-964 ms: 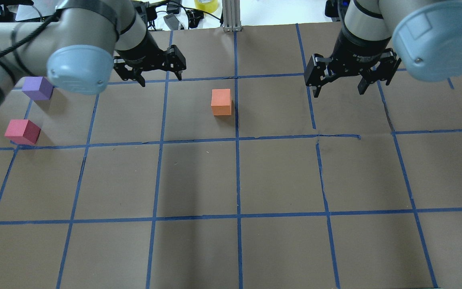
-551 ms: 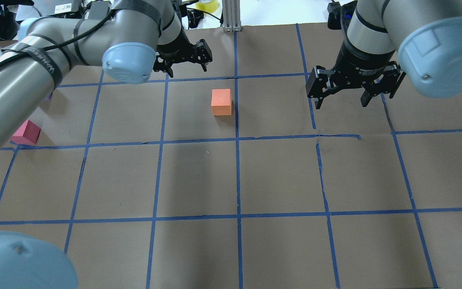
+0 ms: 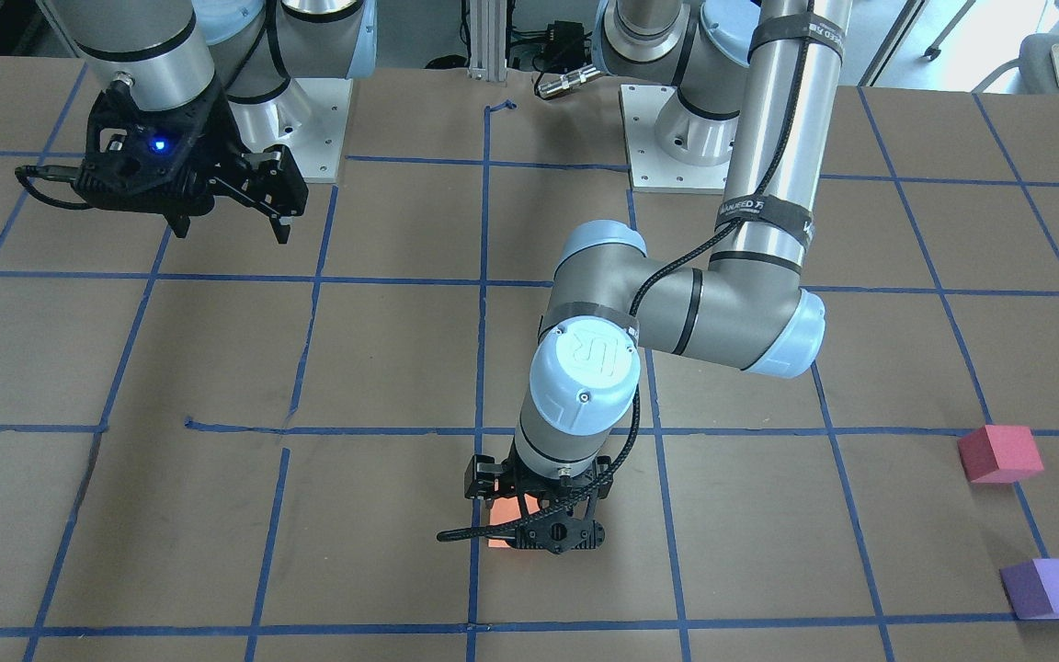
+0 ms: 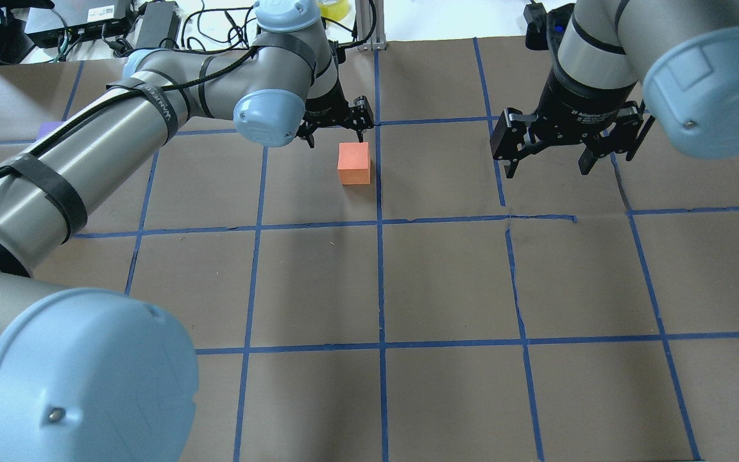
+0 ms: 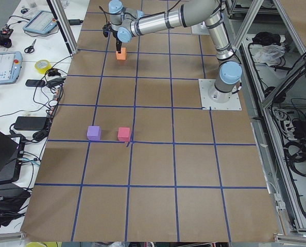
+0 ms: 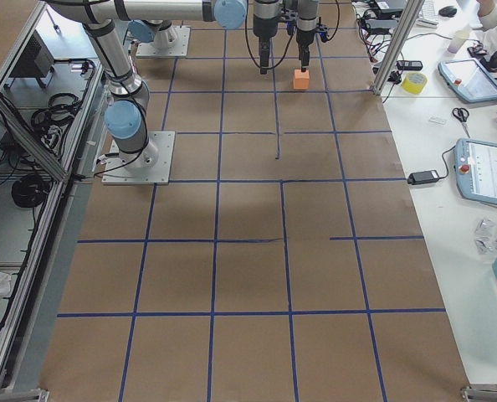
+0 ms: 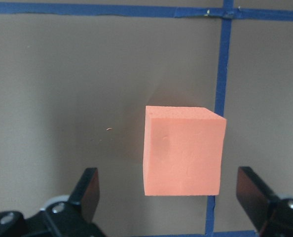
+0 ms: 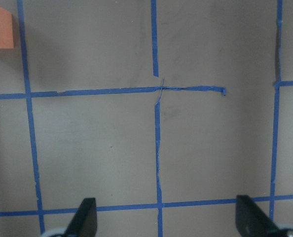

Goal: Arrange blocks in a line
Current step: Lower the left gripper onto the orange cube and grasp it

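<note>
The orange block [image 4: 353, 163] sits on the brown paper near the table's middle, beside a blue tape line. My left gripper [image 4: 336, 138] is open and hovers just over it. In the left wrist view the orange block [image 7: 183, 150] lies between the spread fingers [image 7: 85, 190], not touched. In the front view my left gripper [image 3: 543, 533] hides most of the orange block [image 3: 499, 539]. The pink-red block [image 3: 1000, 453] and the purple block [image 3: 1049, 588] lie far off on my left side. My right gripper [image 4: 546, 168] is open and empty above the table.
Blue tape lines [image 4: 379, 221] grid the paper. An aluminium post [image 4: 369, 25], a yellow tape roll [image 4: 331, 8] and cables stand at the far edge. My left arm hides the pink-red block overhead; only a sliver of the purple block [image 4: 49, 130] shows.
My left arm has swung right across the table, bringing its open gripper over the orange block. The right gripper has barely shifted. No block has moved.
</note>
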### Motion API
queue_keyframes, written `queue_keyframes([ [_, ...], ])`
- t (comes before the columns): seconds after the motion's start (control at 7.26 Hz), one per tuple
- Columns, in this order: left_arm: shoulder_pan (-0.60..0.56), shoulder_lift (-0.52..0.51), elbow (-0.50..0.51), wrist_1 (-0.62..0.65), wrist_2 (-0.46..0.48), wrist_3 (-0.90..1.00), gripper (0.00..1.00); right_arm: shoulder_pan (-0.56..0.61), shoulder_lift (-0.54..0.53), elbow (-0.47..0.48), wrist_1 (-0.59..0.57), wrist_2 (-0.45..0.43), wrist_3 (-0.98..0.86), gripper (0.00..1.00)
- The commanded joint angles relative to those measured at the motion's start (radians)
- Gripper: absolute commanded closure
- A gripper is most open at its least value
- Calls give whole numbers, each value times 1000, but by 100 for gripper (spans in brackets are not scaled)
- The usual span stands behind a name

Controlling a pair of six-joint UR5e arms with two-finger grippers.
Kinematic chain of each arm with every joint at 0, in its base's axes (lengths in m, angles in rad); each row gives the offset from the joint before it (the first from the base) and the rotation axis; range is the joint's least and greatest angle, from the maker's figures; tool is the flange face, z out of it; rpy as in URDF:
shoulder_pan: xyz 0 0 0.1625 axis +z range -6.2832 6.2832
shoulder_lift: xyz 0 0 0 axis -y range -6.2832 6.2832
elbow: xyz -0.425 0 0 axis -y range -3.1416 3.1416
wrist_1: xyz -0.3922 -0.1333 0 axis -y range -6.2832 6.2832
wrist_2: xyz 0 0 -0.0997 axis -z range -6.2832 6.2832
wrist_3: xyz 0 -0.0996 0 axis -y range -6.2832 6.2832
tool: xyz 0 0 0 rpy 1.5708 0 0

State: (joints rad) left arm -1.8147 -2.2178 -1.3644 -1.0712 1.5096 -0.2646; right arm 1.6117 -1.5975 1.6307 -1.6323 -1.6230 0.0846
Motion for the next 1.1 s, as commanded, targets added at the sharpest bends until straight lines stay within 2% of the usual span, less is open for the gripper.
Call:
queue_keyframes([
  [0.0,-12,-29,17,2,0,-4,0,-7,-4,8,3,-54,14,0],
  [0.41,-25,-43,16,4,4,7,0,-9,-28,12,12,-57,0,0],
  [0.83,-25,-51,11,13,35,30,24,-9,-44,14,6,-54,-108,0],
  [0.96,-26,-52,13,20,35,30,47,-16,-44,14,2,-52,-108,0],
])
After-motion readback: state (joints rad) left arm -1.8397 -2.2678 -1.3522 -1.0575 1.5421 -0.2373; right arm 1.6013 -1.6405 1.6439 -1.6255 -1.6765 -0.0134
